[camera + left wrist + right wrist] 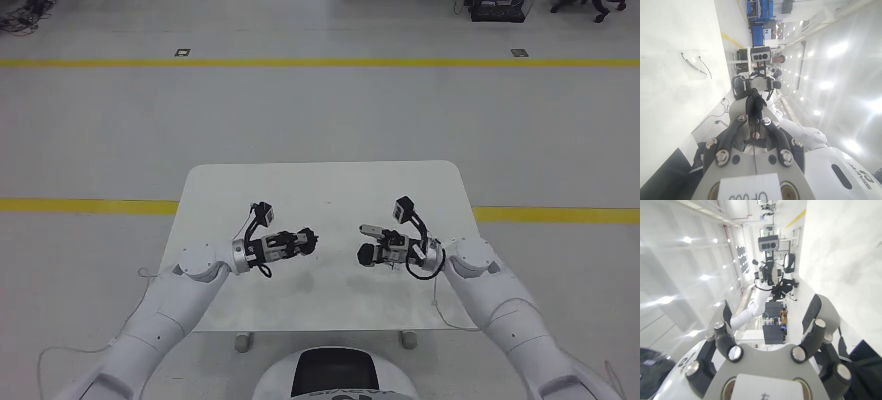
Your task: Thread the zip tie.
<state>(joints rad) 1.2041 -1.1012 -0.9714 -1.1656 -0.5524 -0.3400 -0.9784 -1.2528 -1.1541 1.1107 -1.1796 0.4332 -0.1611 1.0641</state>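
Right now the left gripper (309, 240) hangs above the white table (330, 185), its fingers pressed together. A thin black strip runs out from between them and back over its palm. I take that strip to be the zip tie (755, 157), though its head and tip are hard to make out. Facing the left gripper, with a small gap between the two, the right gripper (770, 311) stands wide open and has nothing between its pads. Several loose zip ties (705, 67) lie on the table, well apart from the left gripper.

Threading looks not yet begun, since only one gripper has any hold on the tie.

The main risk, as I judge it, is the strap itself. It is slim and springy, so a pinch at one spot may let it swivel or slide when the right gripper closes on it. The tail would then miss the slot in the head. The two grippers are also close and point at each other, so a careless approach could knock fingers together and jolt the tie loose onto the table.
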